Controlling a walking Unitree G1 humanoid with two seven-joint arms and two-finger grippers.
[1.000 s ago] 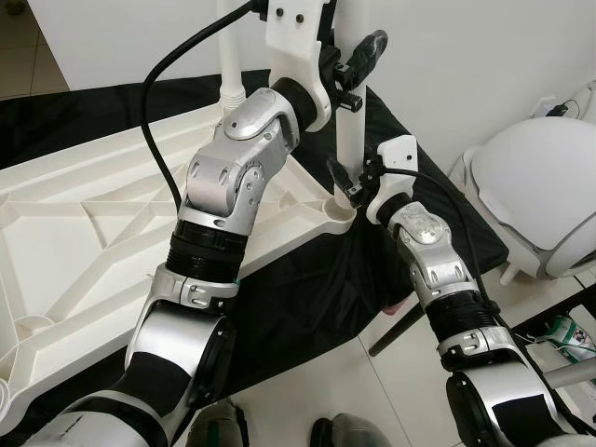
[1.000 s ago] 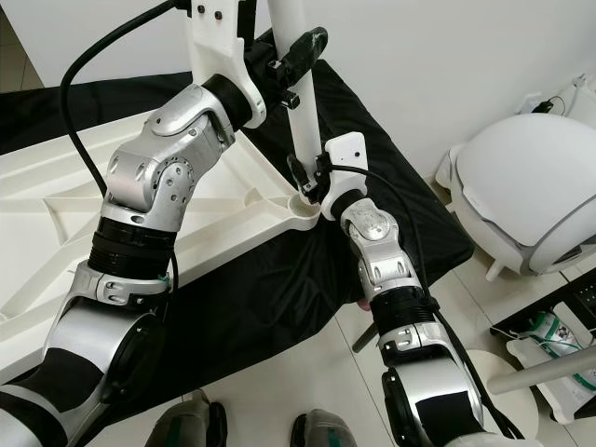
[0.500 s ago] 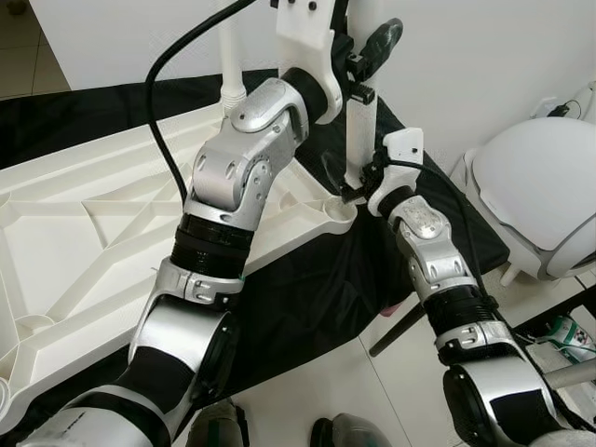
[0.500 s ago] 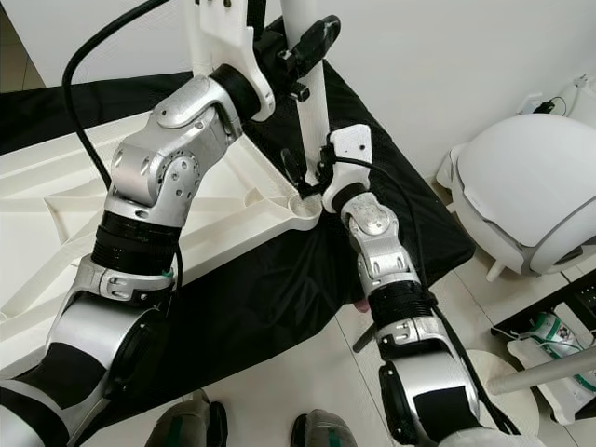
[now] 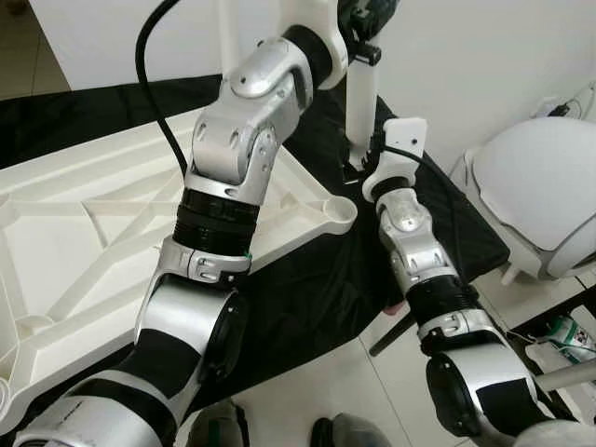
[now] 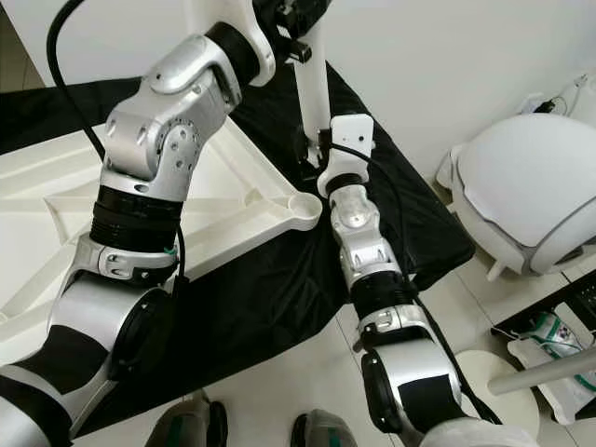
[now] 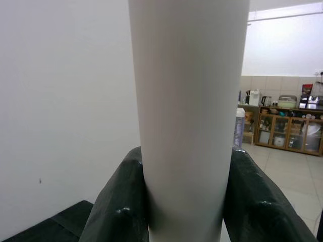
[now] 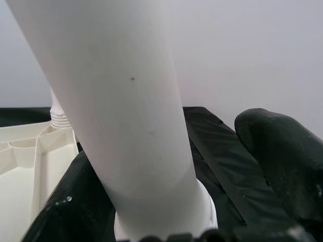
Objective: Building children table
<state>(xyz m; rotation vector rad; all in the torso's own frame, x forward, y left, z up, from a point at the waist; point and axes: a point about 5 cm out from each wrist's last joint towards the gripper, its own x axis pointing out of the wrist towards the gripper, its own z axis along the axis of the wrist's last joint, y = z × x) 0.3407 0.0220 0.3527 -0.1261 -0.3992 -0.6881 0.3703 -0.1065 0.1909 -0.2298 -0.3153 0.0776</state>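
Observation:
The white table top (image 5: 74, 223) lies underside up on a black cloth (image 5: 307, 279). Its near right corner socket (image 5: 341, 212) stands empty. A white table leg (image 5: 361, 102) is held upright just beyond that socket. My left gripper (image 5: 370, 17) is shut on the leg high up, and its fingers (image 7: 118, 206) press both sides of the leg (image 7: 186, 126). My right gripper (image 5: 358, 168) is open around the leg's lower end (image 8: 136, 116), with one finger (image 8: 282, 156) clear of it. Another white leg (image 5: 226, 47) stands at the far corner.
A large rounded white object (image 5: 540, 196) sits on the floor to the right. A white wall rises close behind the table. White floor tiles (image 5: 307, 391) and my feet lie below the cloth's front edge. A thin black bar (image 5: 396, 331) slants beside my right arm.
The leg has risen out of the corner socket and moved back from it. Both grippers went up and away with it.

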